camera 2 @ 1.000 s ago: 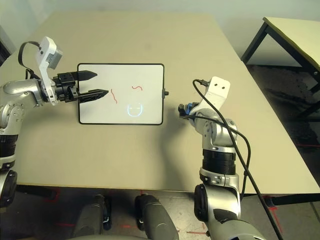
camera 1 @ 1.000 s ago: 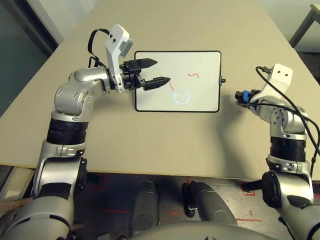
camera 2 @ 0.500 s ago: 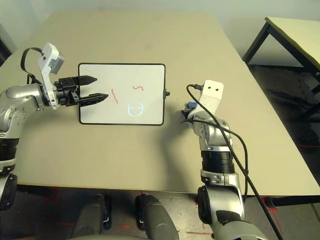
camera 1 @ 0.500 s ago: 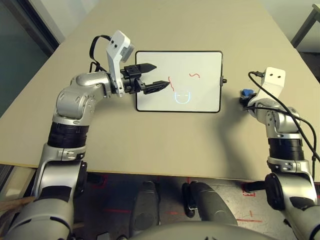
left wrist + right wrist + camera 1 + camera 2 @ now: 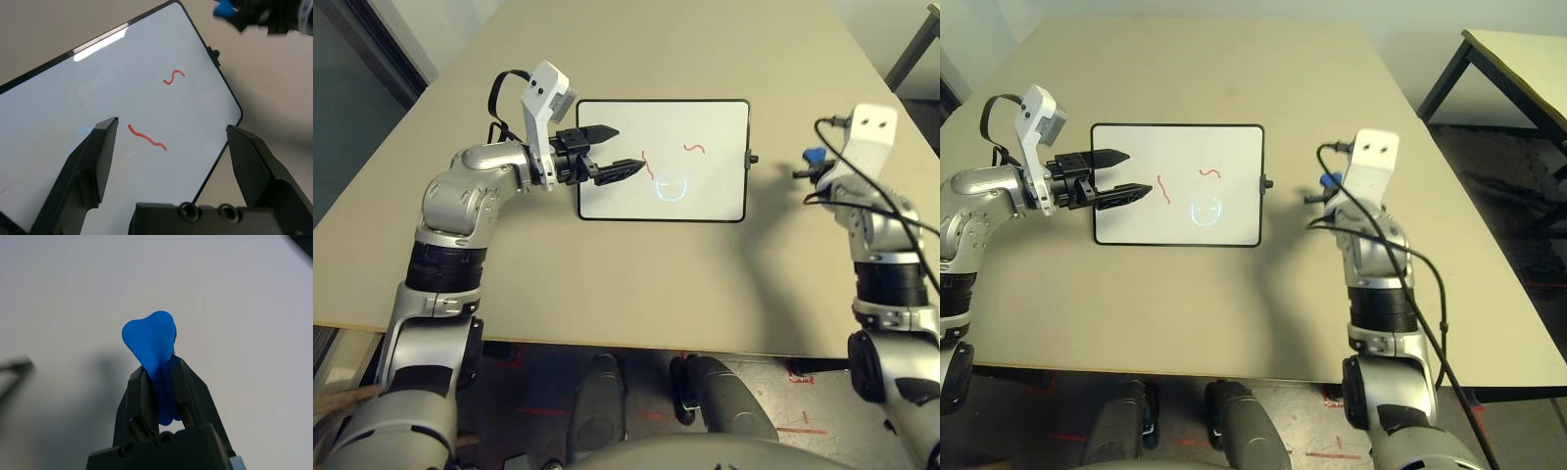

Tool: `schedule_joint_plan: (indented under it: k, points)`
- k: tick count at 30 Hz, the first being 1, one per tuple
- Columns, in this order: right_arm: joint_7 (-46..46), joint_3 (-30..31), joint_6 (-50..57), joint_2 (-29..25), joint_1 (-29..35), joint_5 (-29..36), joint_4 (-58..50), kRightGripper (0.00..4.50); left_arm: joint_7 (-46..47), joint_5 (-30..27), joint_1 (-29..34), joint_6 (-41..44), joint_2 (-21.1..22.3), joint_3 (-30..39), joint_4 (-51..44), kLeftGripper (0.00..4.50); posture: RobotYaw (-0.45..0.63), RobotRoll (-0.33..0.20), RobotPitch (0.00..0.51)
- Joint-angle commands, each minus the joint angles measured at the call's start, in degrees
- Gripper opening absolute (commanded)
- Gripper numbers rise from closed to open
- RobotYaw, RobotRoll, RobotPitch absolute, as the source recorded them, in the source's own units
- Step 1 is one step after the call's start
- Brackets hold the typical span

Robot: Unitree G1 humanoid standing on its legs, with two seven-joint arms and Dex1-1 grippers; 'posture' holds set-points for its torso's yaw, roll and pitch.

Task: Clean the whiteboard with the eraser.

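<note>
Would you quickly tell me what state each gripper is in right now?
Left gripper: open, holding nothing, over the whiteboard.
Right gripper: closed on the blue eraser.

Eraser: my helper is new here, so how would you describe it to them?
Find the whiteboard on the table, then look right to the robot's right claw. The eraser is the small block, pinched mid-length, between its fingers; only it is bright blue.

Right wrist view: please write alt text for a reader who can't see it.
A bright blue eraser, pinched at its narrow middle between the two black fingers of the right gripper, above a plain pale tabletop with a soft shadow on it.
</note>
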Motion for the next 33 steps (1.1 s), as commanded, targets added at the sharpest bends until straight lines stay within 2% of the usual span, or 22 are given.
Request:
schedule_joint_plan:
  k: [1, 6, 11, 19, 28, 33]
  points:
    - [5.71, 1.82, 1.26, -0.85, -3.90, 2.82, -3.47, 0.54, -0.86, 0.48, -0.81, -0.68, 0.20, -0.82, 1.59, 4.50, -0.03, 0.000, 0.103]
    - [11.40, 7.99, 4.07, 1.66, -6.69, 5.14, -7.53, 0.54, -1.77, 1.38, -1.59, -1.65, 0.47, -1.27, 3.81, 4.50, -0.03, 0.000, 0.088]
    - [13.02, 14.50, 4.02, 4.34, -4.94, 4.22, -7.23, 0.54, -2.48, 1.99, -1.50, -1.27, 1.00, -1.63, 4.52, 4.50, -0.02, 0.000, 0.086]
    - [13.81, 21.48, 1.19, 5.28, -1.72, 1.37, -4.51, 0.54, -2.23, 1.26, -1.06, 0.16, 1.91, -1.32, 2.70, 4.50, 0.02, 0.000, 0.096]
    - [15.03, 25.51, 1.50, 7.08, 1.04, -0.93, -4.49, 0.48, -1.40, 0.43, -0.13, 2.26, 2.13, -0.88, 0.04, 4.50, 0.03, 0.000, 0.112]
    - [15.32, 25.65, 1.31, 6.86, 0.74, -1.85, -3.95, 0.45, -1.19, 0.32, -0.55, 2.57, 1.82, -1.07, 0.08, 4.50, 0.02, 0.000, 0.117]
